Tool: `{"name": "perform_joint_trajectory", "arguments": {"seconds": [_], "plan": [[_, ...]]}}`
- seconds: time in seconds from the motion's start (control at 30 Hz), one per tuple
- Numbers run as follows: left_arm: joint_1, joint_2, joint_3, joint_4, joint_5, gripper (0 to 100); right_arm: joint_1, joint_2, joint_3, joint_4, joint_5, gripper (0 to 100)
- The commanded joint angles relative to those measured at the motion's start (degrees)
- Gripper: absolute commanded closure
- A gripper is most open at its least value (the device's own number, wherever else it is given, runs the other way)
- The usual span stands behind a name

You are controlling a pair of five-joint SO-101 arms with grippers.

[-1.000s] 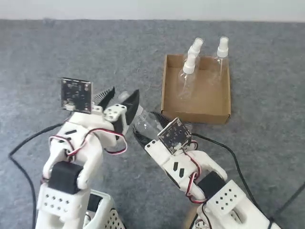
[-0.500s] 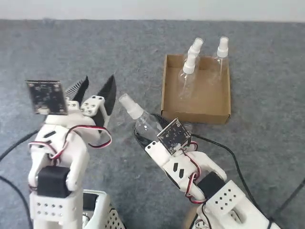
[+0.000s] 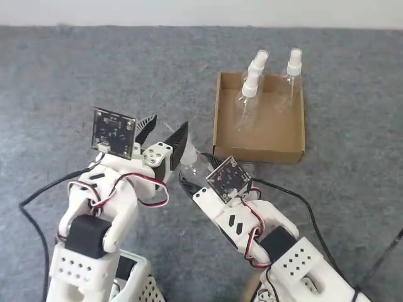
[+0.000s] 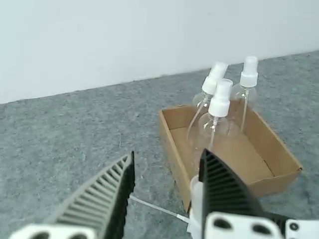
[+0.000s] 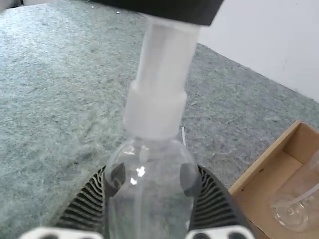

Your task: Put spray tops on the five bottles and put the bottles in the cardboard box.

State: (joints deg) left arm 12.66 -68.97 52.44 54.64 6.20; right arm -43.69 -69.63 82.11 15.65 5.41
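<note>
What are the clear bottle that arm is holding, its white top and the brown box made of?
Held bottle: probably clear plastic, possibly glass; it is see-through and glossy, with bright glints. Spray top: looks like white plastic, smooth and opaque. Box: cardboard, matt brown, with thin folded walls.

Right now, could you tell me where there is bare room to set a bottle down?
The cardboard box floor is bare in front of its three bottles. The grey mat left of the box is bare. It is crowded where the left gripper hangs beside the bottle in the right gripper.
</note>
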Motion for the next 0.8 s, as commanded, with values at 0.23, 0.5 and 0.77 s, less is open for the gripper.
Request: {"name": "perform_joint_trajectory", "arguments": {"seconds": [0.23, 0.5, 0.77], "plan": [[-6.86, -0.26, -7.6, 4.84, -1.05, 80, 0.66, -2.33, -1.67, -1.45, -0.53, 99.1], [-14.59, -0.18, -13.05, 12.48, -1.23, 79, 2.15, -2.33, -2.9, -1.27, -0.7, 99.1], [-13.89, -0.18, 3.56, 2.55, -4.22, 79, 15.25, -1.71, -8.97, -0.84, -6.15, 99.2]]}}
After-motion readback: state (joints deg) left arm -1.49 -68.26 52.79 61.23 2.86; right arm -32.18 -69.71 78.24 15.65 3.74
